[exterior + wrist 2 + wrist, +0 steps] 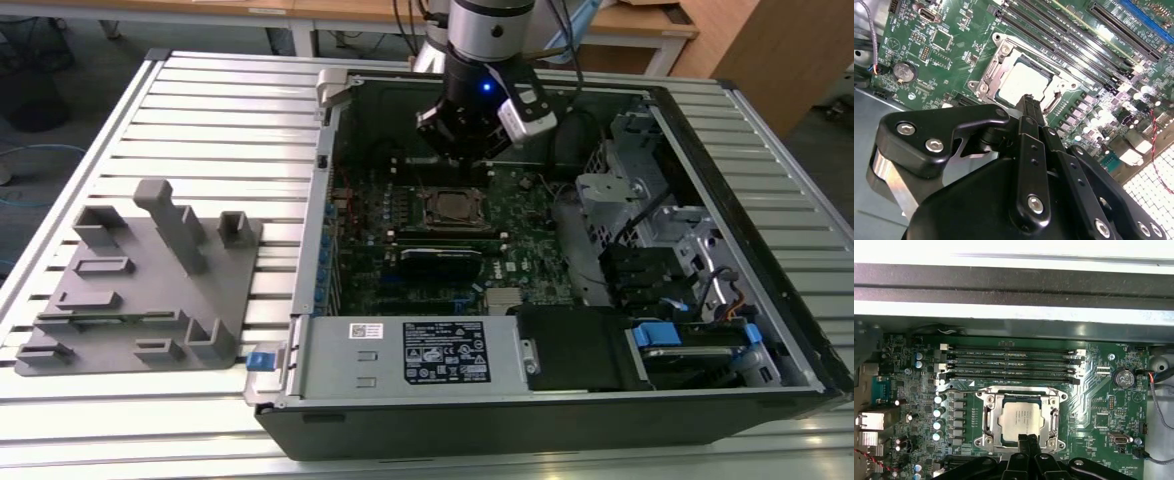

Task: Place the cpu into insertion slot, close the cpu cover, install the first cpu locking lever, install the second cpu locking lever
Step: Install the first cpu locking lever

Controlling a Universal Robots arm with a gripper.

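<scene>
cpu (1021, 416) seated in insertion slot (980, 441), middle of motherboard (1094, 410); cpu cover (1055, 415) looks down. Fingers (1024, 446) closed, empty, over slot's edge. Likely lever stage; calls for precise tip placement.

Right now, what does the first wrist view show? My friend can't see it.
A silver cpu lies framed by its metal cover on a green board. The robot's black hand, shut, points at the cpu's edge. Long black slots run beyond it.
</scene>
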